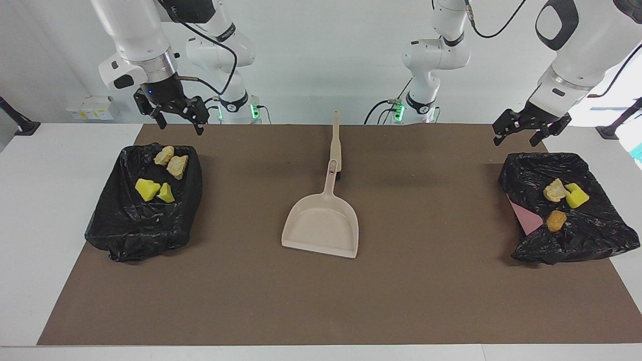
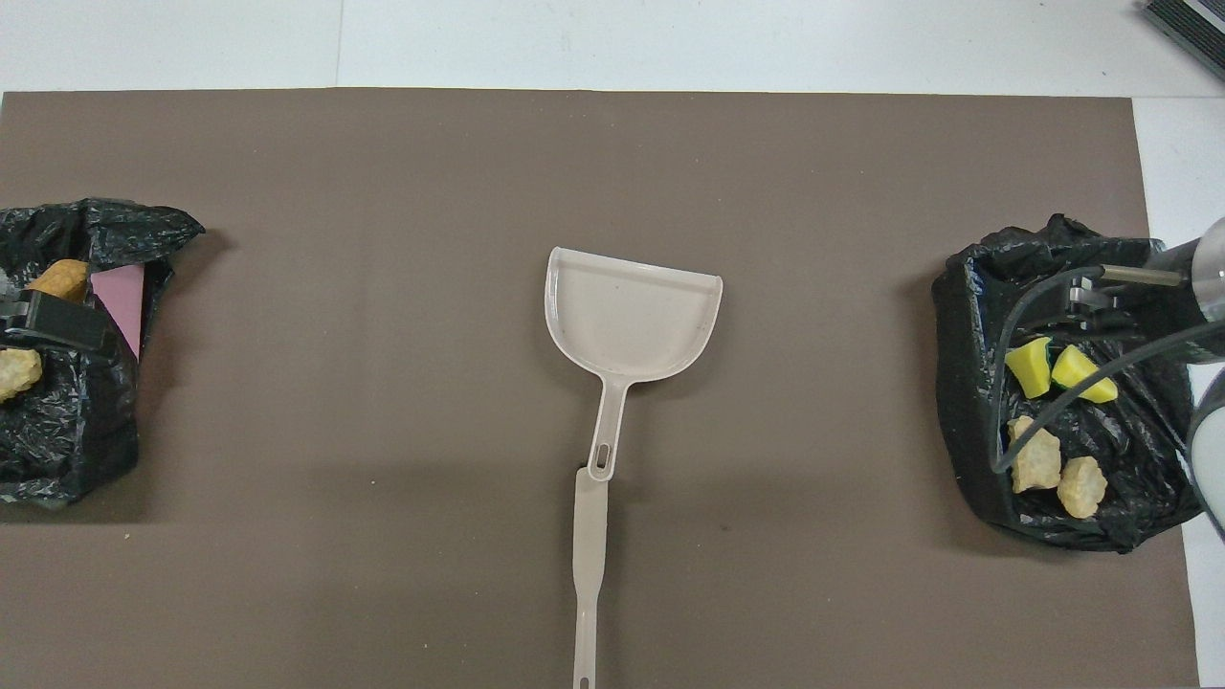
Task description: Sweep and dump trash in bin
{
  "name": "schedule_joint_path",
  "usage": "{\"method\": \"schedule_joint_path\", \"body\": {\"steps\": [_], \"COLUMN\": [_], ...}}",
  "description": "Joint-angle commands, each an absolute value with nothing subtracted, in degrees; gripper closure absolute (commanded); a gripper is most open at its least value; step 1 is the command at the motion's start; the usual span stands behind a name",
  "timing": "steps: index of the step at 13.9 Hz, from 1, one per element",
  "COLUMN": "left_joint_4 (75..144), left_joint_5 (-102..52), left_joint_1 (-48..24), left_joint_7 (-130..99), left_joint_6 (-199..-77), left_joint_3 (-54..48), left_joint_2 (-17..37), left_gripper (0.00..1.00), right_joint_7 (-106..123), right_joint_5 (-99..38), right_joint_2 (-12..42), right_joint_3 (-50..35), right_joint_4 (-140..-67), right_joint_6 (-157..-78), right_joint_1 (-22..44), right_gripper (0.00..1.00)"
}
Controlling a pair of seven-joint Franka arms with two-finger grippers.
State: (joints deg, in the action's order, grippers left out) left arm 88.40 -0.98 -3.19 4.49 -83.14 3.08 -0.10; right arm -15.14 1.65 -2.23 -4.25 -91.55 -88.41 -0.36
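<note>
While both grippers hang wide open and empty, the left gripper (image 1: 523,132) and right gripper (image 1: 176,116) flank the dustpan (image 1: 322,226); trash (image 1: 556,196) lies in bags beside it. From overhead, a careless reach for the dustpan (image 2: 632,311) could snag a bag (image 2: 1062,383) and spill its scraps.

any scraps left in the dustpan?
No, the dustpan lies bare on the mat; all scraps sit in the two black-lined bins.

Seven scraps of trash (image 1: 149,189) — yellow sponge chunks, tan bread-like lumps — lie in two black-lined bins (image 1: 125,225), four in one, three in the other.
</note>
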Motion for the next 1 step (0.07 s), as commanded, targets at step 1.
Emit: {"method": "schedule_joint_path", "body": {"steps": [1], "left_joint_4": [85.3], "left_joint_5": [-0.1], "left_joint_1": [-2.8], "left_joint_7": [4.1], "left_joint_6": [-80.1], "left_joint_3": [2.6], "left_joint_2": [0.0], "left_gripper": [0.0], "right_joint_7": [-13.7], "right_joint_5": [0.7], "right_joint_2": [-1.8], "right_joint_3": [-4.1], "right_joint_4": [-90.7], "right_joint_6": [-88.2], "right_joint_1": [-0.7], "right_gripper": [0.0]}}
